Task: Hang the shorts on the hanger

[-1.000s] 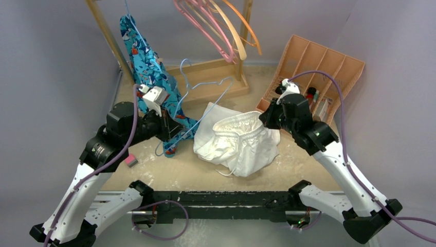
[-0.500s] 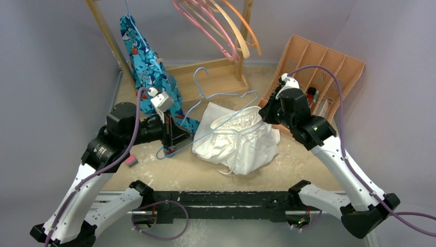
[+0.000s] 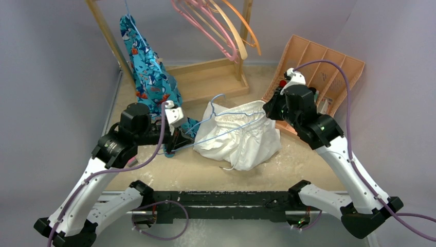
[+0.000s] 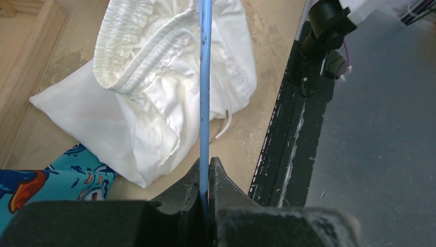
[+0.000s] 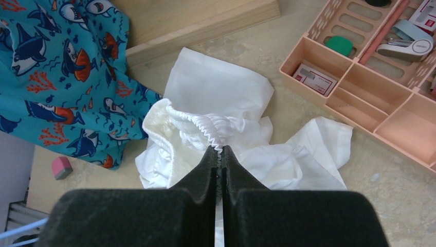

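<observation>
Blue hanger (image 3: 218, 123), hook twd rack.

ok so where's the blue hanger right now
In the top view, the hanger sits mid-table, pinched at its near end by the left gripper, its arm reaching across the shorts.

Your left arm reached forward and inward from its base, elbow raised, wrist turned toward centre; its left gripper (image 3: 177, 140) was clamped tight on the hanger (image 4: 205, 82). Your right arm rose from its base, forearm angled inward; its right gripper (image 3: 267, 109) was pinched closed on the shorts (image 5: 205, 126) at the waistband.
</observation>
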